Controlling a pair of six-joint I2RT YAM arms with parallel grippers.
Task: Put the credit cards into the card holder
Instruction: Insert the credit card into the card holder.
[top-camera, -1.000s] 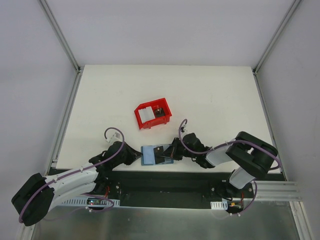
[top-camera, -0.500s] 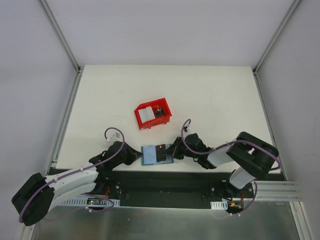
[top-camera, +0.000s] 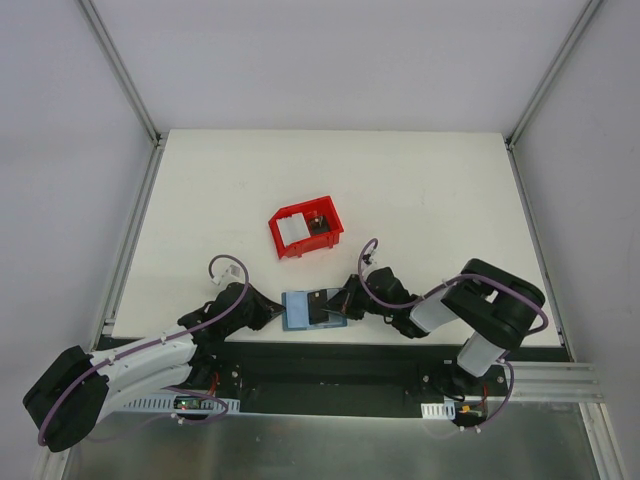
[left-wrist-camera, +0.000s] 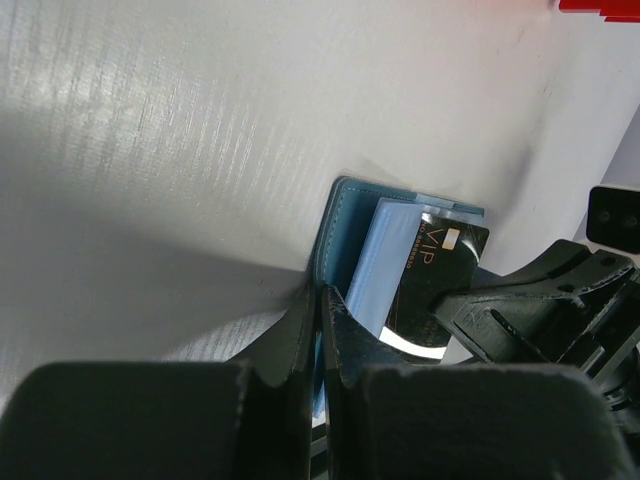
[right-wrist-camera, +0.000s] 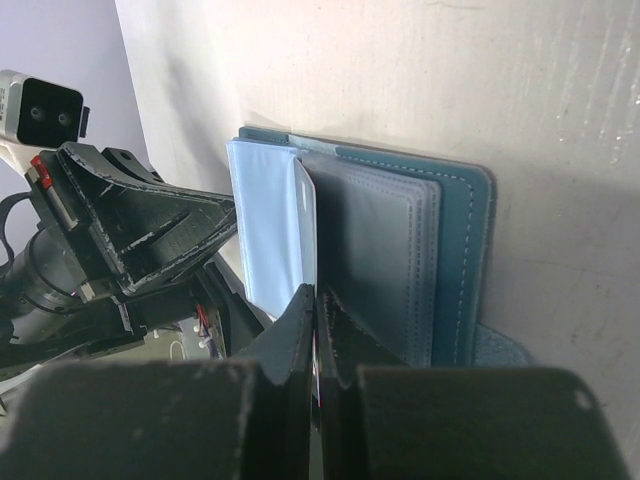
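The teal card holder (top-camera: 298, 311) lies open at the table's near edge. My left gripper (top-camera: 274, 313) is shut on its left flap; in the left wrist view the fingertips (left-wrist-camera: 320, 296) pinch the teal edge (left-wrist-camera: 343, 230). My right gripper (top-camera: 346, 300) is shut on a dark credit card (left-wrist-camera: 436, 290) marked VIP, lying over the light blue pocket. In the right wrist view that gripper (right-wrist-camera: 316, 296) holds the card edge-on (right-wrist-camera: 306, 222) against the holder (right-wrist-camera: 460, 260). A white card (top-camera: 292, 229) and a dark card (top-camera: 319, 224) lie in the red bin.
The red bin (top-camera: 297, 249) stands mid-table, behind the holder. The table's front edge and the arms' mounting rail (top-camera: 330, 365) lie just below the holder. Metal frame posts (top-camera: 130, 235) run along both sides.
The right gripper drew back slightly to the right with the card, then came left again over the holder. The left arm and the holder have stayed put.
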